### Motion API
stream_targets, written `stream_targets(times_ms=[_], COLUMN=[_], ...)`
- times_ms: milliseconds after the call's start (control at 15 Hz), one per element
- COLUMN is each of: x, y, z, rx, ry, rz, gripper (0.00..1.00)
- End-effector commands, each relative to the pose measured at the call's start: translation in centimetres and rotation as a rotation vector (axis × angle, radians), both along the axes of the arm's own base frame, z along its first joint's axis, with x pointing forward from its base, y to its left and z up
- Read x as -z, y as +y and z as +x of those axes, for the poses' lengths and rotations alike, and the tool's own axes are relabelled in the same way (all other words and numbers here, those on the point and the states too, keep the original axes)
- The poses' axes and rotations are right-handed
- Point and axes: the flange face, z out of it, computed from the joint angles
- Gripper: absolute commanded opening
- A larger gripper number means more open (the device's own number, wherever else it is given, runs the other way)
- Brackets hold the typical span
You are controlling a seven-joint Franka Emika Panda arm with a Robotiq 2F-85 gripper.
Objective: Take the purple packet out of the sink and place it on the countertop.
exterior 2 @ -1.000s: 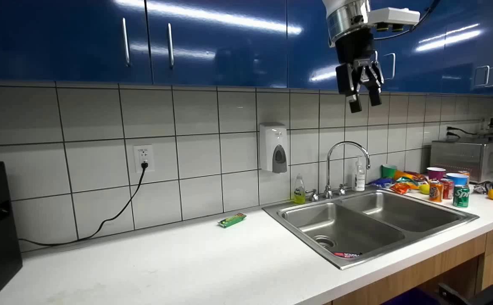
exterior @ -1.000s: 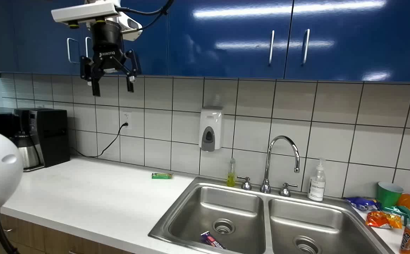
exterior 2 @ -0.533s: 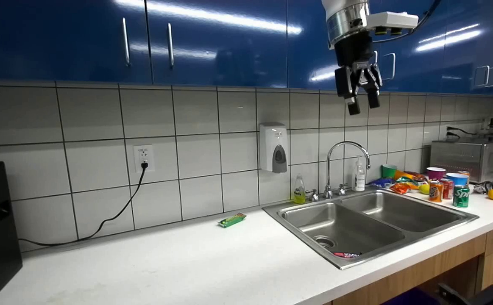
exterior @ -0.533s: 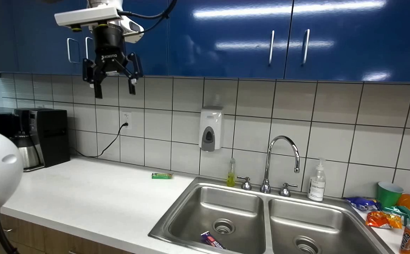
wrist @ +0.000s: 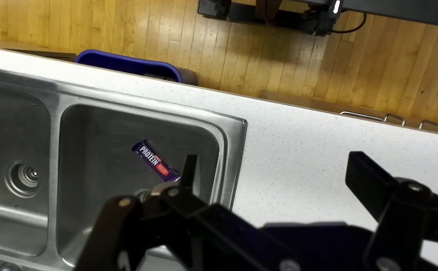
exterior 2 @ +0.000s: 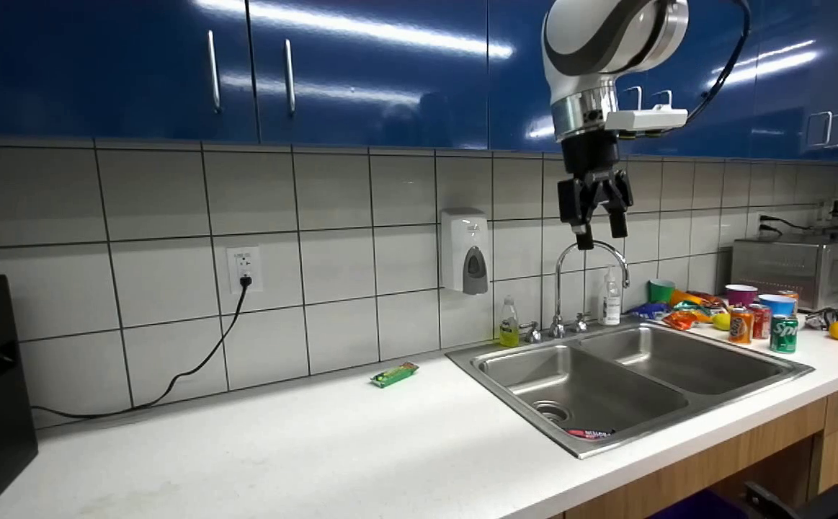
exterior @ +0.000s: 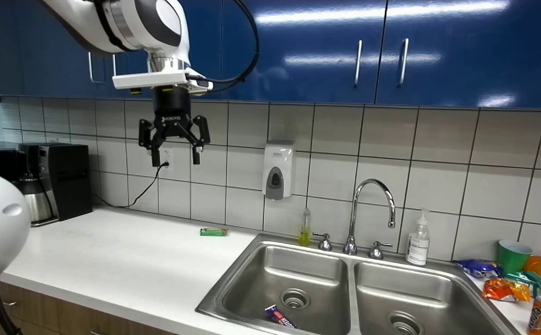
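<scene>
The purple packet (exterior: 280, 317) lies in the stainless-steel sink (exterior: 351, 288), on the floor of the basin closer to the bare countertop (exterior: 126, 260). In an exterior view only its pinkish-red part (exterior 2: 589, 434) shows clearly behind the near rim. In the wrist view the packet (wrist: 155, 160) lies slanted, left of the left finger, close to the drain. My gripper (exterior: 176, 159) is open and empty, high above the countertop; it also shows in an exterior view (exterior 2: 602, 236). In the wrist view the gripper's open fingers (wrist: 273, 162) straddle the sink's side rim (wrist: 234, 150) and countertop.
A curved faucet (exterior: 354, 209) and bottles stand behind the sink. A thin green item (exterior 2: 395, 375) lies on the counter. Snack packs (exterior: 506, 289), cups and cans (exterior 2: 783, 334) stand beyond the sink. A black coffee machine (exterior: 63, 181) stands at the opposite end. Blue cabinets hang above.
The arm has come down, lowering the open gripper from cabinet height to in front of the tiles; in an exterior view it also shifted right. The packet has not moved.
</scene>
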Motion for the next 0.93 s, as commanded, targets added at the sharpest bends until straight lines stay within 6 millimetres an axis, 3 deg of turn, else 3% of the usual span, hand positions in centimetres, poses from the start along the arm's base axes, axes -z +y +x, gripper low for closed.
stream_targets(times_ms=[0, 400, 867], x=[2.6, 7.7, 15.1], y=[-1.5, -4.1, -7.2], z=[1.6, 4.5, 7.1], rx=[-0.042, -0.126, -0.182], ry=[-0.001, 0.001, 0.043], rz=[0.004, 0.035, 0.059], gripper=[1.00, 1.00, 1.00])
